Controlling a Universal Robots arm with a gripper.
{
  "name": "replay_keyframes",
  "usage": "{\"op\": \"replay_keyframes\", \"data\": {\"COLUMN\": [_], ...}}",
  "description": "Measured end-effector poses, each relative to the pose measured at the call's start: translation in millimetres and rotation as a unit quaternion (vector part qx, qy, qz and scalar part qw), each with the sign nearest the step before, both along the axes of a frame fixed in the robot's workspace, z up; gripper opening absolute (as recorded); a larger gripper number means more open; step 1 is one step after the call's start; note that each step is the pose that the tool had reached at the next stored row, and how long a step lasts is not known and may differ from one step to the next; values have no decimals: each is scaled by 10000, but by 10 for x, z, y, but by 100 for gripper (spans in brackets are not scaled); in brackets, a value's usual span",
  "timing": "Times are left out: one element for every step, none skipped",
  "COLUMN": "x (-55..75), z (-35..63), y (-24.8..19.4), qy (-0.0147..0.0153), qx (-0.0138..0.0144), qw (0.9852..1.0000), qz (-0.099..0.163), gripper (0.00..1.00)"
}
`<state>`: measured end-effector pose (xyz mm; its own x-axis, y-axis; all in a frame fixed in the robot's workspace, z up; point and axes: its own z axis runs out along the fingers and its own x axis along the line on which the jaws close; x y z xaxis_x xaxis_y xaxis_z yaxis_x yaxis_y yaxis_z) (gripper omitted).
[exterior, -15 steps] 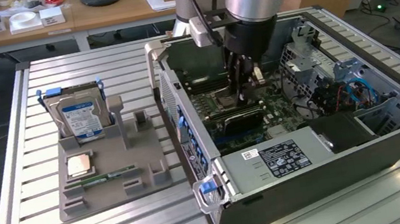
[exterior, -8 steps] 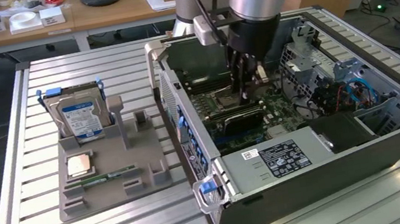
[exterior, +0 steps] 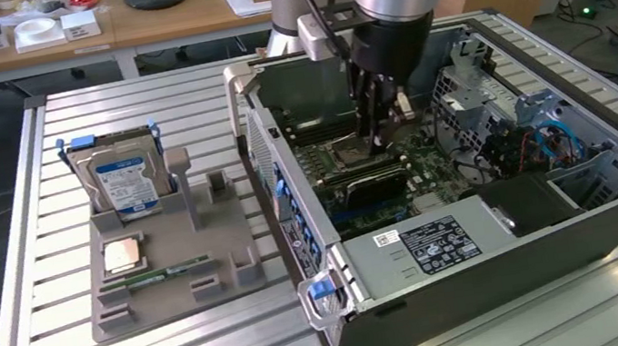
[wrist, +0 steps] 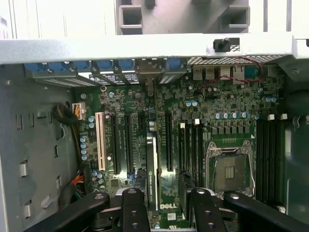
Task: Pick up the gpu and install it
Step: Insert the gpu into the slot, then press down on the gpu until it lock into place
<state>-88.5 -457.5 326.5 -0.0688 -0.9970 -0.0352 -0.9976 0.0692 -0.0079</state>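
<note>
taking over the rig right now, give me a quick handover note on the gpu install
Tool: open, holding nothing, down inside the computer case.
gpu: standing on edge in a slot of the motherboard, below the tool's fingers.
Done: gpu is in the slot and not gripped.
Left: full seating cannot be told from these views; tool is not yet out of the case.
</note>
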Motion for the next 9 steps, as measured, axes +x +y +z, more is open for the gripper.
{"op": "replay_keyframes", "data": {"x": [0, 0, 0, 0, 0, 0, 0, 0, 0], "z": [9, 10, 10, 10, 11, 11, 11, 11, 11], "y": [0, 0, 0, 0, 0, 0, 0, 0, 0], "qy": [0, -1, -1, -1, 0, 0, 0, 0, 0], "qx": [1, 2, 2, 2, 1, 1, 1, 1, 1], "qw": [10000, 10000, 10000, 10000, 10000, 10000, 10000, 10000, 10000], "qz": [0, 0, 0, 0, 0, 0, 0, 0, 0], "gripper": [40, 40, 40, 40, 40, 40, 40, 40, 40]}}
